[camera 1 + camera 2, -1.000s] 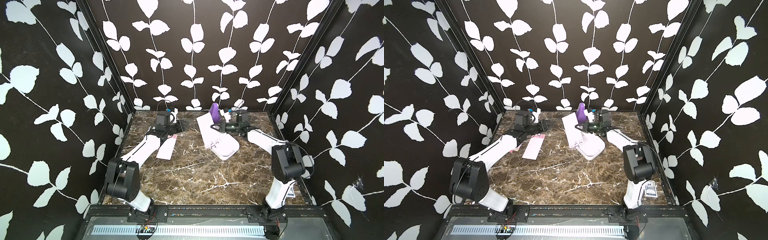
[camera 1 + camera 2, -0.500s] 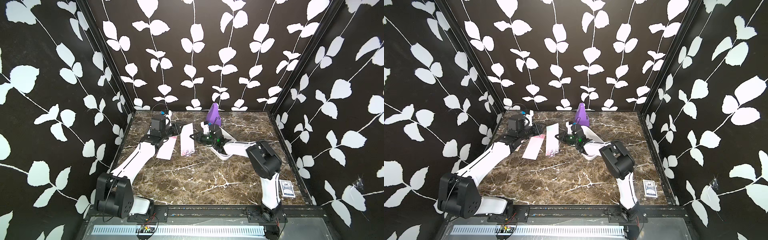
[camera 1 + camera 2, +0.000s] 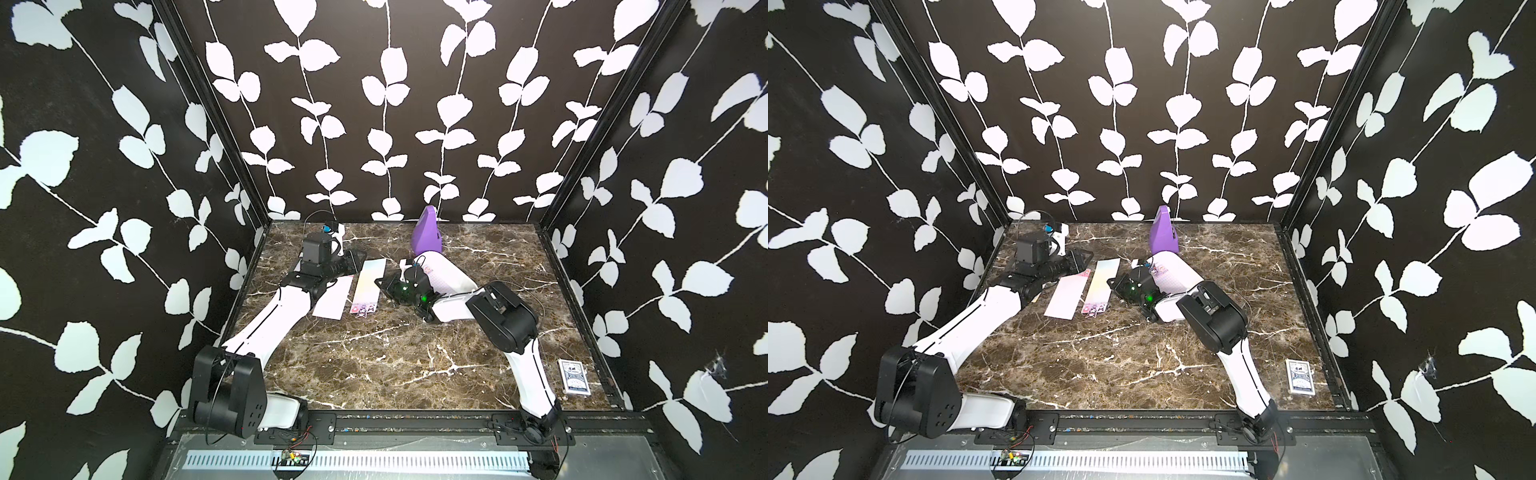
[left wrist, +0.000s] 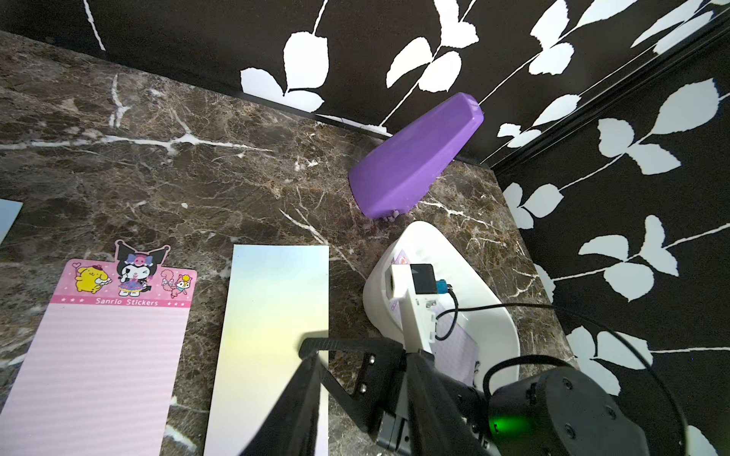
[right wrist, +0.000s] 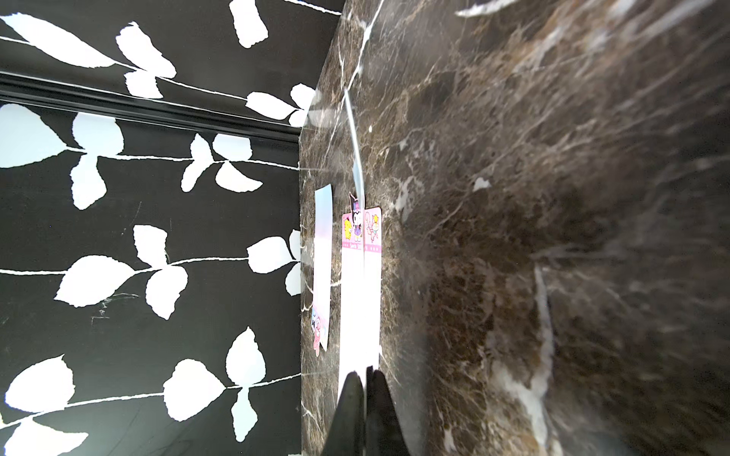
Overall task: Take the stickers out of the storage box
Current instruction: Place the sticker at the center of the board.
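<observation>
The white storage box sits at the back right of the marble table, with lilac stickers inside it. A pink sticker sheet lies flat on the table. Beside it is a pastel gradient sheet. My right gripper is shut on the gradient sheet's edge, low over the table. In the right wrist view that sheet shows only as a thin line. My left gripper hovers open and empty at the sheets' far end.
A purple pyramid-shaped object stands behind the box by the back wall. A blue playing-card pack lies at the front right. Another pale sheet lies further left, near the left wall.
My right arm swung left from over the box, carrying the gradient sheet down next to the pink one. In the last half second my left arm hardly moved.
</observation>
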